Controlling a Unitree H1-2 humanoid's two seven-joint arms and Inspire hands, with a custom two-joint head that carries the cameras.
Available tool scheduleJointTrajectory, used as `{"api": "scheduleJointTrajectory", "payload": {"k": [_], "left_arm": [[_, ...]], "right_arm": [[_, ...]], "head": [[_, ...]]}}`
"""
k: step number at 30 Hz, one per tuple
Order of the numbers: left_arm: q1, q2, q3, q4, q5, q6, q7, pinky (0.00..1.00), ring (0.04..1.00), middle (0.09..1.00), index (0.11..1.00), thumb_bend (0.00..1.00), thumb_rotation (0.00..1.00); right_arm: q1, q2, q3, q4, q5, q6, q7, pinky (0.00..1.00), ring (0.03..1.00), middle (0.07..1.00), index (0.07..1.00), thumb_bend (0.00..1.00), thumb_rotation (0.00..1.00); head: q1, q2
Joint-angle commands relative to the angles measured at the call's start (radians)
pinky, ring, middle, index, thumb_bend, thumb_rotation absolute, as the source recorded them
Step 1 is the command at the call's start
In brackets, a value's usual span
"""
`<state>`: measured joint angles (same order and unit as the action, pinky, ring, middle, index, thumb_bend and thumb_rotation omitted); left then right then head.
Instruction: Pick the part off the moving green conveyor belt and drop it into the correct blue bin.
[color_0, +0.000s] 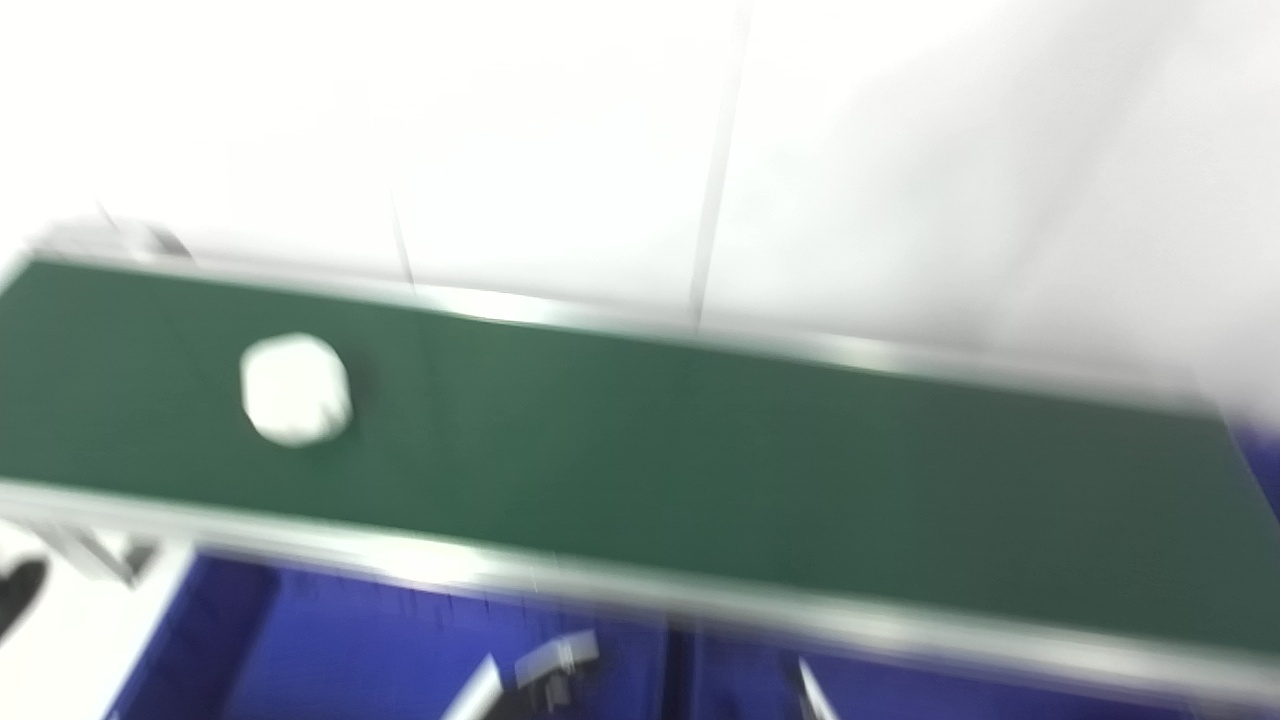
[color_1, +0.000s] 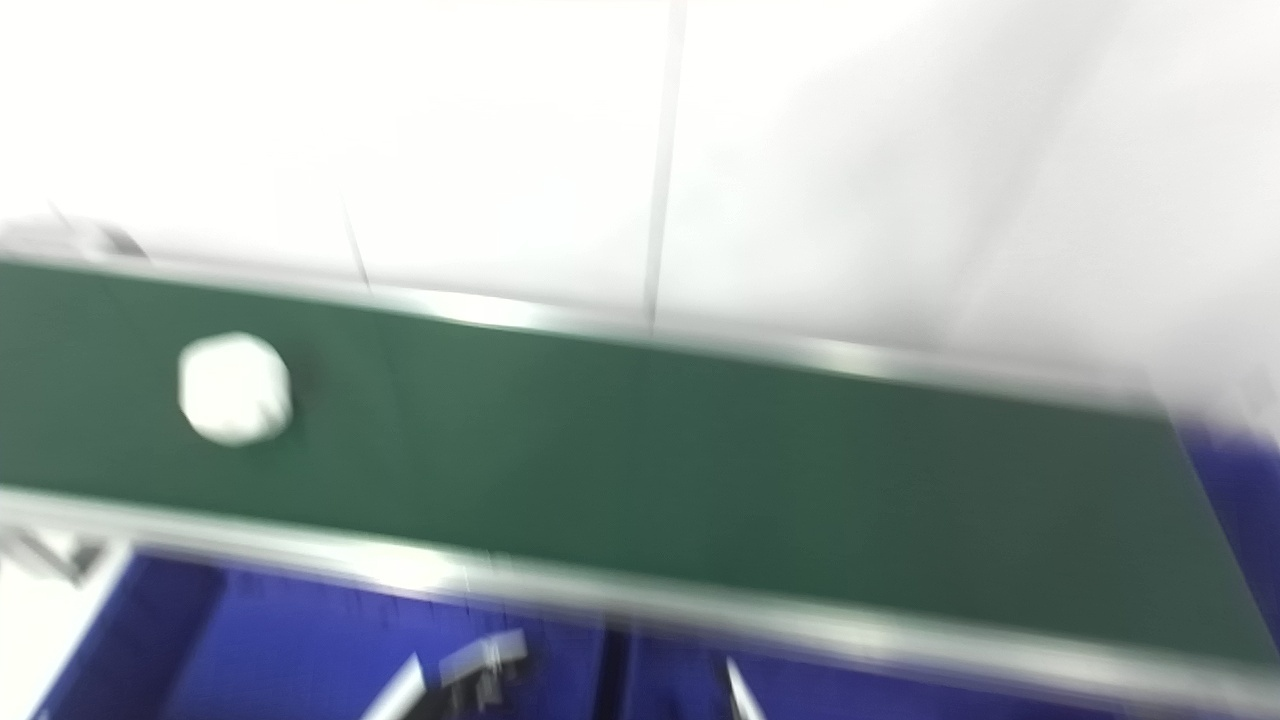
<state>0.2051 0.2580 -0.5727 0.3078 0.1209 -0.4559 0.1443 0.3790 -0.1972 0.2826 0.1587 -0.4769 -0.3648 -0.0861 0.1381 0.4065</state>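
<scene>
Both views are blurred by motion. A white, roughly hexagonal part (color_0: 296, 388) lies on the green conveyor belt (color_0: 700, 450) near its left end; it also shows in the right eye view (color_1: 236, 388). A silver and dark shape, which looks like my left hand (color_0: 540, 672), shows at the bottom edge over the blue bin, well below and right of the part. A thin silver sliver, perhaps my right hand (color_0: 812, 692), shows further right. Neither touches the part. I cannot tell how their fingers stand.
The belt runs from upper left to lower right inside a silver metal frame (color_0: 640, 590). Blue bins (color_0: 330, 650) sit in front of it, with a dark divider (color_0: 680, 670) between two. More blue (color_0: 1262, 460) shows at the belt's right end. A white wall stands behind.
</scene>
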Motion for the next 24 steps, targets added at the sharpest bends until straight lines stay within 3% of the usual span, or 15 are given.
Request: {"api": "scheduleJointTrajectory", "payload": {"k": [1, 18, 21, 24], "left_arm": [[-0.021, 0.009, -0.022, -0.003, 0.02, -0.014, 0.048, 0.69, 0.814, 0.867, 0.817, 0.89, 0.36], [-0.112, 0.073, -0.209, 0.05, 0.062, -0.014, 0.29, 0.72, 0.788, 0.834, 0.798, 0.88, 0.39], [-0.116, 0.105, -0.247, -0.007, 0.12, -0.014, 0.366, 0.69, 0.772, 0.826, 0.8, 0.86, 0.39], [-0.115, 0.14, -0.26, -0.096, 0.164, -0.014, 0.399, 0.66, 0.755, 0.821, 0.804, 0.85, 0.39]], "right_arm": [[-0.007, 0.001, -0.008, -0.004, 0.016, -0.068, -0.027, 0.74, 0.906, 0.979, 1.0, 0.94, 0.66], [-0.064, -0.005, 0.022, 0.087, 0.014, -0.105, -0.097, 0.77, 0.909, 0.961, 1.0, 0.92, 0.67], [-0.072, -0.005, 0.025, 0.097, 0.045, -0.104, -0.082, 0.73, 0.897, 0.963, 1.0, 0.94, 0.66], [-0.088, -0.015, 0.048, 0.113, 0.041, -0.105, -0.11, 0.72, 0.892, 0.963, 1.0, 0.94, 0.67]], "head": [[0.012, -0.01], [0.023, -0.071], [0.02, -0.071], [0.024, -0.078]]}}
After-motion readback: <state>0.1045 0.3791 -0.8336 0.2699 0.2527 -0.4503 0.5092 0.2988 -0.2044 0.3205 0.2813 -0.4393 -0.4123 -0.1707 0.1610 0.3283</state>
